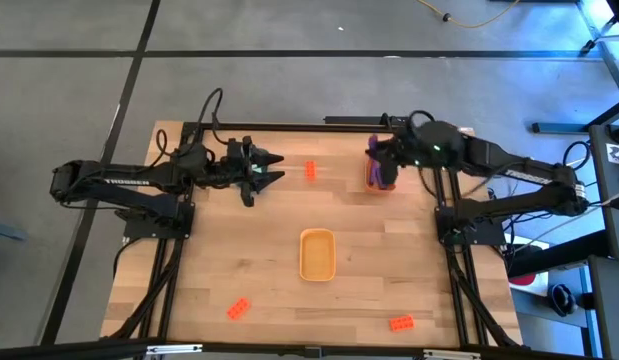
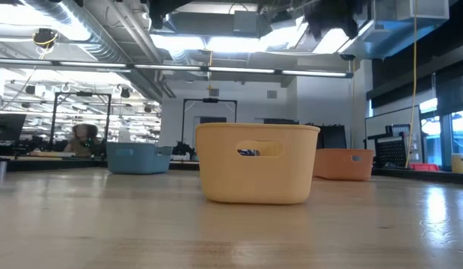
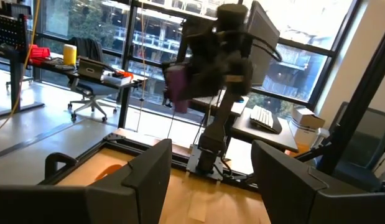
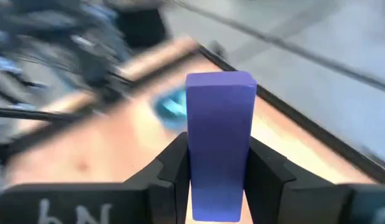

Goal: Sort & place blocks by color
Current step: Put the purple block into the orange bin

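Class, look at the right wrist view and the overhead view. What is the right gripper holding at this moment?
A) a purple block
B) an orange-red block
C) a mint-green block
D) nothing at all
A: in the right wrist view the right gripper has its two dark fingers clamped on either side of an upright purple block, and the overhead view shows purple at that gripper above the orange tray.

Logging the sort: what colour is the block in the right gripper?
Purple block, clearest in the right wrist view.
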Action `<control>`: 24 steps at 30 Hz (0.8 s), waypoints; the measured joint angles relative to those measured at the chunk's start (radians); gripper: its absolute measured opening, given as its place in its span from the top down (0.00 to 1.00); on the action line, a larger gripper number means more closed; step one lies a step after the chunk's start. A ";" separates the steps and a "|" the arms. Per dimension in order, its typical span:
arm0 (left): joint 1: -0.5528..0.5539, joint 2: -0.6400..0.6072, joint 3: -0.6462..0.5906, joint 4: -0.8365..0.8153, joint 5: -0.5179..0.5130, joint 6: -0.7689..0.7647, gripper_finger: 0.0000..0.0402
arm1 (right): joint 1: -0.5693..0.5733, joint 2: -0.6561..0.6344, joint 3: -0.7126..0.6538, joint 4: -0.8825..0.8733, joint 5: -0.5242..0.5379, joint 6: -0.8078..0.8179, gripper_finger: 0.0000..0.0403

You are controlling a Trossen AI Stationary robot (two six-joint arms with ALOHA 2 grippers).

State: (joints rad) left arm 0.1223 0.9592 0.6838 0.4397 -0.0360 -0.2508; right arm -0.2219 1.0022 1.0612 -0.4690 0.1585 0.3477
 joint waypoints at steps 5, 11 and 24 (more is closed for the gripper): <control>0.000 0.000 0.001 0.001 -0.001 0.000 0.47 | -0.160 0.117 0.030 -0.299 -0.008 0.050 0.73; 0.000 0.000 0.001 0.001 -0.005 0.000 0.47 | -0.315 0.251 -0.143 -0.312 -0.150 0.081 0.73; 0.000 0.000 0.001 0.002 -0.007 0.000 0.47 | -0.406 0.392 -0.306 -0.094 -0.177 0.228 0.73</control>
State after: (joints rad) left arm 0.1223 0.9596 0.6848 0.4412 -0.0430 -0.2512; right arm -0.6275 1.3946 0.7547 -0.5628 -0.0187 0.5752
